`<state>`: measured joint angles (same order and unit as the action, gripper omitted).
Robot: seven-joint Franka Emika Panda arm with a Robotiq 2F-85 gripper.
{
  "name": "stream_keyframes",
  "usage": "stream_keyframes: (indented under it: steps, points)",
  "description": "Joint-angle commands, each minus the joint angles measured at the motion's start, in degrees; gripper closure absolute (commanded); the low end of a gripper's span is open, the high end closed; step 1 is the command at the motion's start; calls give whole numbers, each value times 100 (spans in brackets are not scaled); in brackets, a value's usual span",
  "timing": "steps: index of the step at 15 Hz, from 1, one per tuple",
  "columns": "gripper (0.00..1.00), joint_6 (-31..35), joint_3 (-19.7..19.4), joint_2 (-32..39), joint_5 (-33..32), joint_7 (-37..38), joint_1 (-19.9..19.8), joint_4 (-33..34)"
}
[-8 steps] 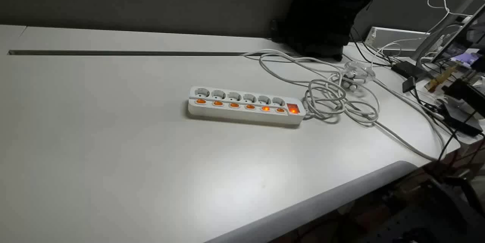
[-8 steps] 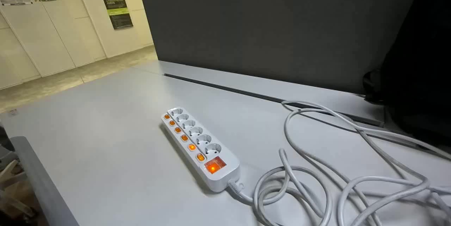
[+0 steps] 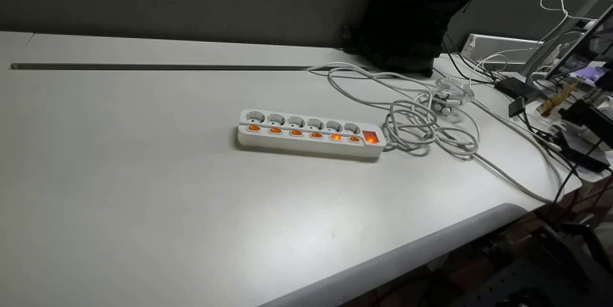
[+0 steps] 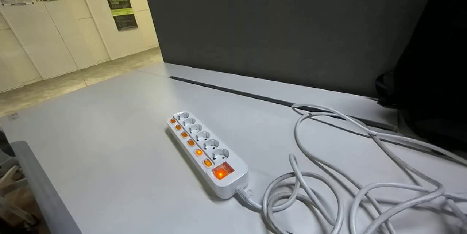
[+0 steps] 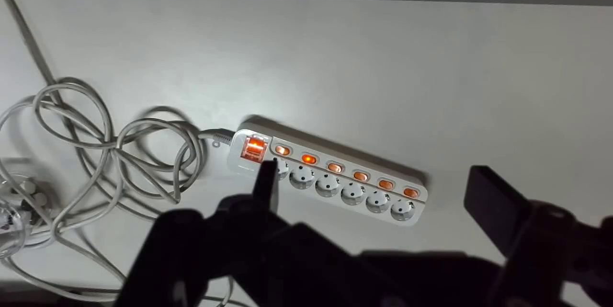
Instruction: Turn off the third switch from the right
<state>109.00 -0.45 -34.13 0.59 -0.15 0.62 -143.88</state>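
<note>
The third switch from the right [image 3: 335, 137], an orange rocker, glows on a white power strip [image 3: 306, 147] in both exterior views, the count starting with the wide main switch [image 3: 370, 137] at the corded end, which is lit too. The small switch [image 3: 354, 139] between them shows a duller orange, as do the four others [image 4: 190, 142] farther along. Six sockets [image 4: 203, 136] line the strip beside the small switches. The strip lies flat on a pale desk [image 3: 143, 177], between the long edge under a dark gray partition [image 4: 273, 33] and the gray-trimmed edge [image 3: 412, 255] opposite. In the wrist view, the black gripper [image 5: 380, 194] hangs over the desk with its jaws wide apart, one of them masking part of the socket nearest the cord [image 5: 115, 145]. That pale cord piles in loops toward the corner where the gray trim ends, with a clear object [image 3: 454, 89] among the outer loops, too indistinct to name. A black bag [image 3: 412, 15] stands at the partition edge, beside a narrow slot [image 3: 143, 67] that runs along it. Past the bag sit a dark box [image 3: 515, 87] and a screen [image 3: 594, 41], the latter only partly in view. Beyond the desk corner at the partition's other end, posters [image 4: 122, 13] hang on a pale wall [image 4: 40, 44].
</note>
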Motion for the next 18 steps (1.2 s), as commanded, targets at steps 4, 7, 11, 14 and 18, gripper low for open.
stream_keyframes:
  steps: [4,7,11,14,18]
  points:
    - [0,-13,14,2,7,-10,-17,11]
    - [0,383,30,97,4,22,-22,-106]
    - [0,1516,32,480,22,115,-65,-391]
    - [0,2263,79,909,-38,186,-91,-578]
    - [27,3000,114,1535,-116,389,-183,-656]
